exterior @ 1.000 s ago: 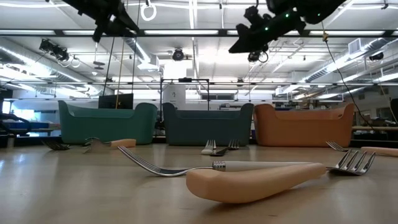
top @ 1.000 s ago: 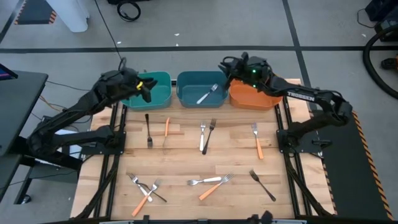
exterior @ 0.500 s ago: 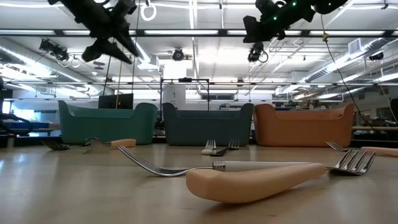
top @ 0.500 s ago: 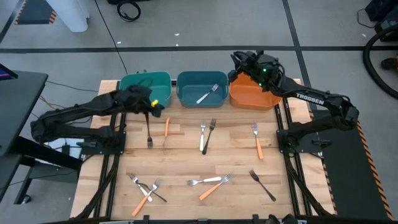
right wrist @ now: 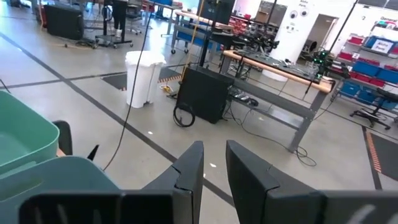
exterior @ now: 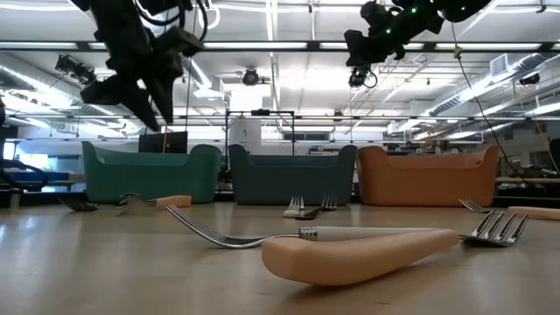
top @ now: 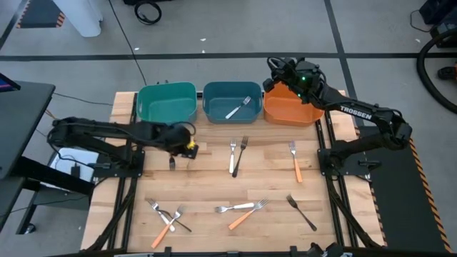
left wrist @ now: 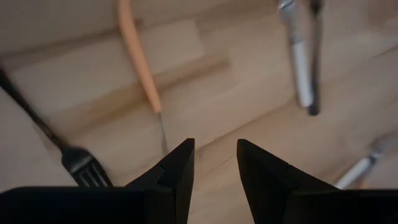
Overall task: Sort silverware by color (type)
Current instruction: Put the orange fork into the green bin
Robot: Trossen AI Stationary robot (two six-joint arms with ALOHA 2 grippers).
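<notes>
My left gripper hangs open, pointing down, above the table's far left part. Its fingers stand just over the silver head end of an orange-handled fork. A black fork lies beside that one, its head showing in the high view. My right gripper is open and holds nothing, high over the far rims of the blue and orange bins. More silverware lies flat on the wood: a silver and a black fork, and an orange-handled one.
Three bins stand along the far edge: green, blue with a silver fork inside, orange. Near the front lie a black fork, a silver and orange pair and a crossed heap.
My left gripper has swung from above the green bin toward the near edge and to the right. It has sunk and tipped from near level to pointing down over the orange-handled fork. My right gripper has risen a little and turned above the bins. No fork has moved.
</notes>
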